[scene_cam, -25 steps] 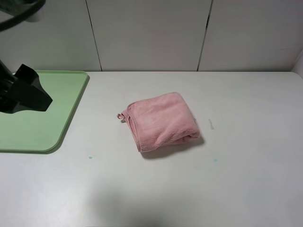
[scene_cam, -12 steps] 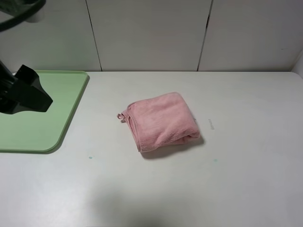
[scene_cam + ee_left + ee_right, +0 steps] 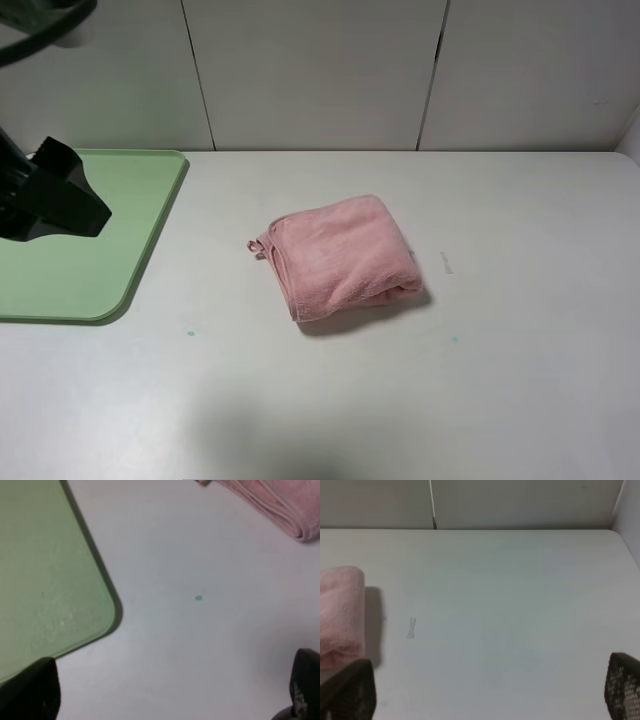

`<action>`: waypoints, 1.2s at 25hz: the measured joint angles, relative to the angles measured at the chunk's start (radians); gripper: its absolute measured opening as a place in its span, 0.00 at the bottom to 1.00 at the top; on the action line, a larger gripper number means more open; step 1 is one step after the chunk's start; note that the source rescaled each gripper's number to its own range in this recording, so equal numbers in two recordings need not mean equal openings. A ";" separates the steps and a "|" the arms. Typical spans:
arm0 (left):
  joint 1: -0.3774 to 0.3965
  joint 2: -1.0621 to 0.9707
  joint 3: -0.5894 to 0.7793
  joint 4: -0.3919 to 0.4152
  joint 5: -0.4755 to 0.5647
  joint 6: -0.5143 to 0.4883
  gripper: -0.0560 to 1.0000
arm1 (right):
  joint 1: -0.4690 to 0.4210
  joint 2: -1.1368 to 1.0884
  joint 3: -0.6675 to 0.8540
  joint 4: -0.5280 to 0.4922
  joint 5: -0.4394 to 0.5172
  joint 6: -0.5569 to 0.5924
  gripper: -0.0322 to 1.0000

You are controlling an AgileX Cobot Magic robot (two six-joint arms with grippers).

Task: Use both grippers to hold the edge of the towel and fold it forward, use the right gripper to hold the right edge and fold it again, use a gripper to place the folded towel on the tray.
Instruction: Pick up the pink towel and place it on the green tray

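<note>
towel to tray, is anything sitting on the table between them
Nothing visible does. The table between the folded towel and the green tray holds only a small teal speck. The left end effector hangs open near the tray's corner.

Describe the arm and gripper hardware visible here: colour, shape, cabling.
Left arm is a black, angular, matte housing at the exterior view's left edge, with a dark cable looping above it. Left gripper: dark, blunt fingers. Right gripper: dark fingers with a fine grid-like pad texture. No markings legible; the right arm is outside the exterior view.
</note>
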 joint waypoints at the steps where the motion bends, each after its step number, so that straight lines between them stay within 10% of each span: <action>1: 0.000 0.000 0.000 0.000 -0.001 0.000 0.91 | 0.000 0.000 0.000 0.000 0.000 0.000 1.00; 18: 0.001 0.098 0.034 -0.051 -0.193 -0.238 0.91 | 0.000 0.000 0.000 0.000 0.000 0.000 1.00; 30: 0.001 0.364 0.070 -0.193 -0.550 -0.291 0.91 | 0.000 0.000 0.000 0.000 0.000 0.000 1.00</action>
